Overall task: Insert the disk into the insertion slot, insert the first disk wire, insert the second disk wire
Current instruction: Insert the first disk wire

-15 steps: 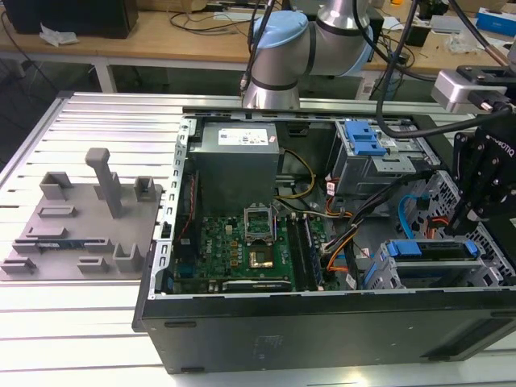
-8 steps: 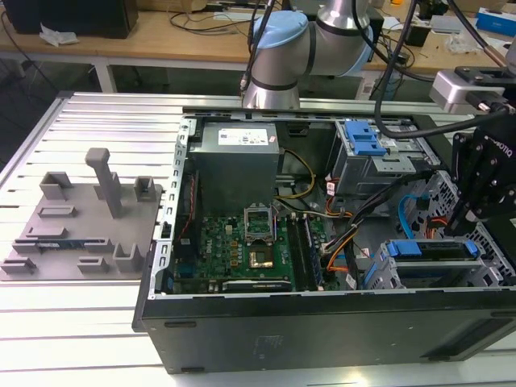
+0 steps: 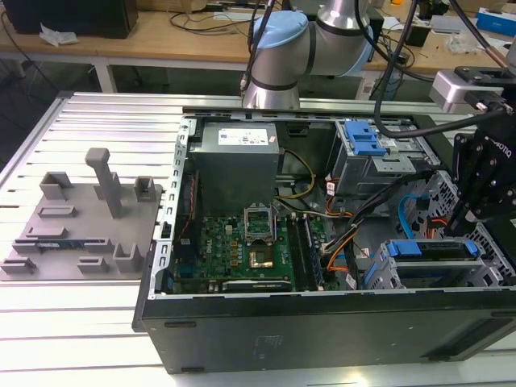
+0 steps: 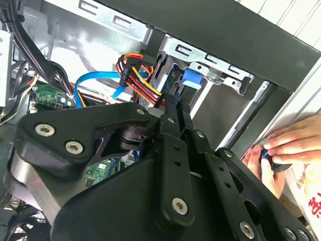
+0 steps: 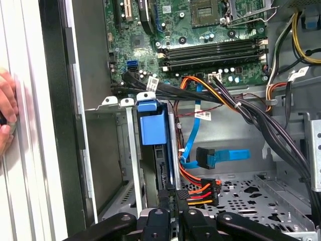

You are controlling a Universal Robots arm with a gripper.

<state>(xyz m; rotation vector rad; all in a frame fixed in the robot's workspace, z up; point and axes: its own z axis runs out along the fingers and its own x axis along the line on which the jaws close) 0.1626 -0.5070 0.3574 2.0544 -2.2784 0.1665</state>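
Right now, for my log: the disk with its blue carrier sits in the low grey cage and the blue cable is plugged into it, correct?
No: the disk sits in the cage, but the first wrist view shows the blue cable's connector lying loose beside it, unplugged.

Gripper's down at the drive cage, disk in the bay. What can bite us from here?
1. A person's hands are out beyond the case, away from the gripper; a long sideways arm move might strike them.
2. The loose blue cable lies beside the disk in the insertion slot and could snag.
3. The orange-red-yellow wire plug sits right at the gripper; a skewed push may bend it.
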